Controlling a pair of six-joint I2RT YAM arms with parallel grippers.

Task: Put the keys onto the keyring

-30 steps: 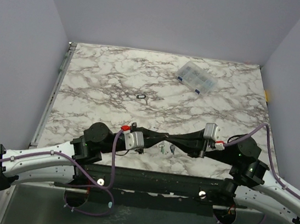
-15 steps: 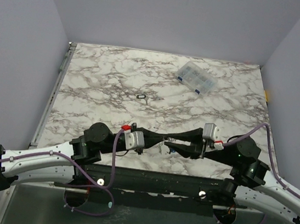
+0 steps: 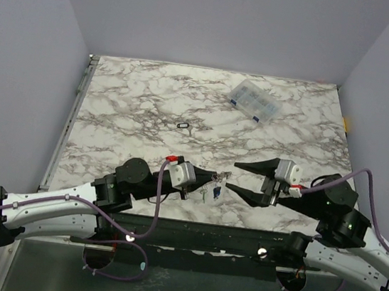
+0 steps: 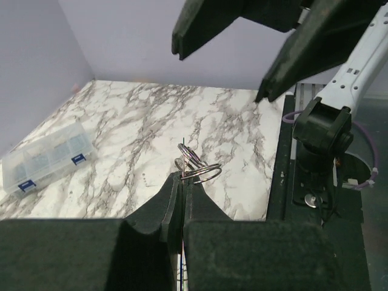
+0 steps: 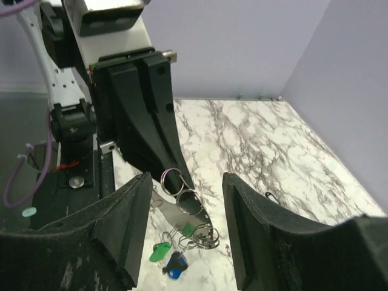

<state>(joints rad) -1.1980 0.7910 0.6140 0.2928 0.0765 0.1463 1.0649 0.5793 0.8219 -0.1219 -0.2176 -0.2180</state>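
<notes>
My left gripper (image 3: pixel 208 180) is shut on the keyring (image 4: pixel 197 169), a cluster of thin grey metal rings sticking out past its fingertips. In the right wrist view the keyring (image 5: pixel 182 193) hangs high above the marble, with green keys (image 5: pixel 160 250) and a blue key (image 5: pixel 176 267) dangling under it. My right gripper (image 3: pixel 231 175) is open just right of the keyring, with nothing between its fingers; its fingertips (image 4: pixel 206 27) show at the top of the left wrist view. A black-rimmed oval key (image 3: pixel 183 125) lies alone on the table further back.
A clear plastic compartment box (image 3: pixel 255 101) sits at the back right of the marble table (image 3: pixel 135 102). The table's near edge and a black rail (image 3: pixel 190 232) run just below both grippers. Grey walls close in three sides.
My right gripper has opened and drawn back to the right, off the keyring. The left gripper has stayed shut on the keyring and shifted slightly right.
</notes>
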